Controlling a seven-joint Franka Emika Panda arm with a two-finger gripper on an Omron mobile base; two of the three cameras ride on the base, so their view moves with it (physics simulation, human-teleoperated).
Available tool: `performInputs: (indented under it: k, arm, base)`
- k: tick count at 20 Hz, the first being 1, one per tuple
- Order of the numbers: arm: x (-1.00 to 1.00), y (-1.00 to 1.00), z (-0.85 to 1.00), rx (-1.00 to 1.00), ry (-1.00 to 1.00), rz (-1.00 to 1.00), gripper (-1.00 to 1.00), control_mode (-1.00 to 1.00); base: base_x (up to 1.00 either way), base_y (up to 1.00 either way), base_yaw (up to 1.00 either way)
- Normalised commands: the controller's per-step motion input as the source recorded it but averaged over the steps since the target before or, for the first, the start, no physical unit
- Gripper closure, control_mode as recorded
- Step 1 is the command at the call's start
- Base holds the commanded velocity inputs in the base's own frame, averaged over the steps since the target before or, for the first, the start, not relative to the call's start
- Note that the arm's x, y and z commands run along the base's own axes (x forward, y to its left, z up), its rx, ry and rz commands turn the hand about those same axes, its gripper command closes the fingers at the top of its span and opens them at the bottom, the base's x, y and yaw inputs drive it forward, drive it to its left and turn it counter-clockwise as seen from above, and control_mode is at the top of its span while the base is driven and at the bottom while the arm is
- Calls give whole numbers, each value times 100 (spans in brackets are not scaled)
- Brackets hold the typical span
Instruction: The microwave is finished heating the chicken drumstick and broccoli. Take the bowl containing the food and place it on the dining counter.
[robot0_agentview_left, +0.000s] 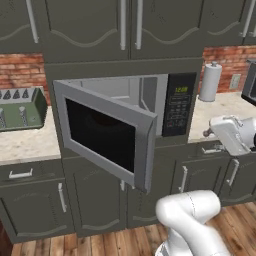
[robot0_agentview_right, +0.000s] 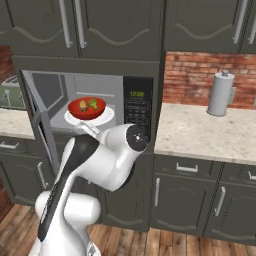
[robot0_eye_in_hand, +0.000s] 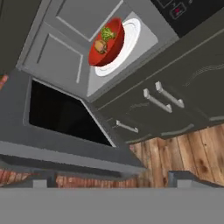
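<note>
The microwave stands with its door swung wide to the left. Inside, the red bowl rests on the white turntable, holding the chicken drumstick and the broccoli. From the hand view, the bowl, drumstick and broccoli lie far ahead and above. My gripper is open and empty, low in front of the microwave and well short of the bowl. The dining counter is out of view.
The open door juts out beside the hand. Dark cabinets with metal handles sit under the microwave. A paper towel roll stands on the beige counter to the right, and a green appliance on the left counter.
</note>
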Motion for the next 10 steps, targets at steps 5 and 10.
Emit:
performInputs:
  k: [5,10]
  arm:
    - [100,40,2,18,26,10,-100,-100]
    - [95,87,8,2,30,11,-100,-100]
  base:
    - [0,0,0]
    - [0,0,0]
